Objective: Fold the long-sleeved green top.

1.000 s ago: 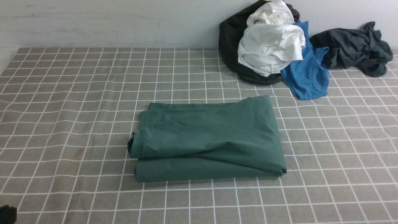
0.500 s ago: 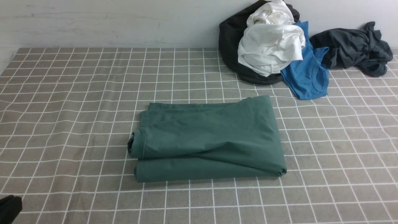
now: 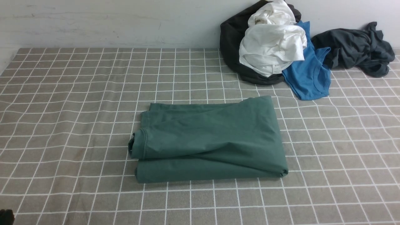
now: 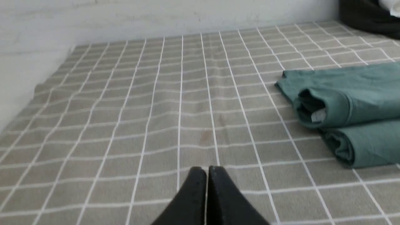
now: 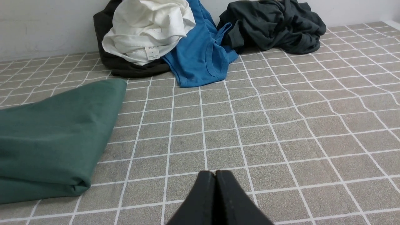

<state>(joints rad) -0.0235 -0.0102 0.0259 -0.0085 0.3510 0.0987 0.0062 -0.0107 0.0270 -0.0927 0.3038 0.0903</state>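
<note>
the green long-sleeved top (image 3: 209, 140) lies folded in a compact rectangle at the middle of the checked tablecloth (image 3: 62, 109). the left gripper (image 4: 207, 170) and right gripper (image 5: 215, 173) both hover with jaws pressed together, empty, each well apart from the top, one either side.

A front camera looks down across the checked tablecloth (image 3: 62, 93) toward the far wall. Both wrist cameras sit low, sharing the green long-sleeved top (image 3: 209, 140).
</note>
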